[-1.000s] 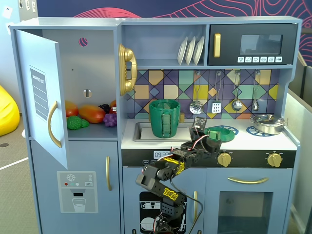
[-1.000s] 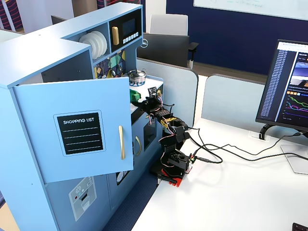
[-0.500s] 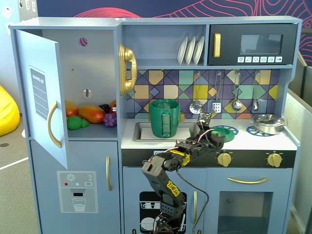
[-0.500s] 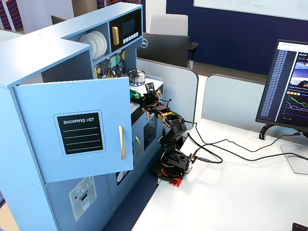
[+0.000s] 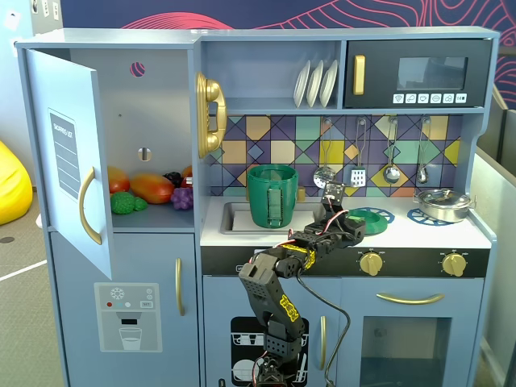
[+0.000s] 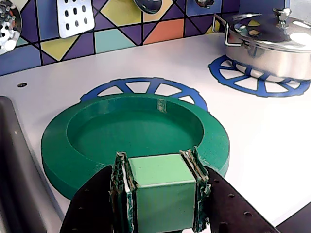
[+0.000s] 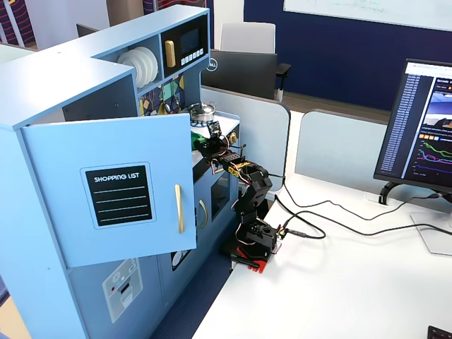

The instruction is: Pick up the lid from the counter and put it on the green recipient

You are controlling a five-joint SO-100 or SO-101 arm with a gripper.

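The green lid lies over a blue burner ring on the white counter. My gripper is shut on the lid's light green square knob, one padded finger on each side. I cannot tell whether the lid rests on the counter or is raised slightly. In a fixed view, the lid sits at the counter's middle with the gripper at its left edge. The tall dark green pot stands in the sink area to the left, mouth open, well apart from the lid.
A shiny steel pan with its own lid sits on the right burner, also seen in the wrist view. Utensils hang on the tiled backsplash. The grey sink lies left of the lid. The cupboard door stands open.
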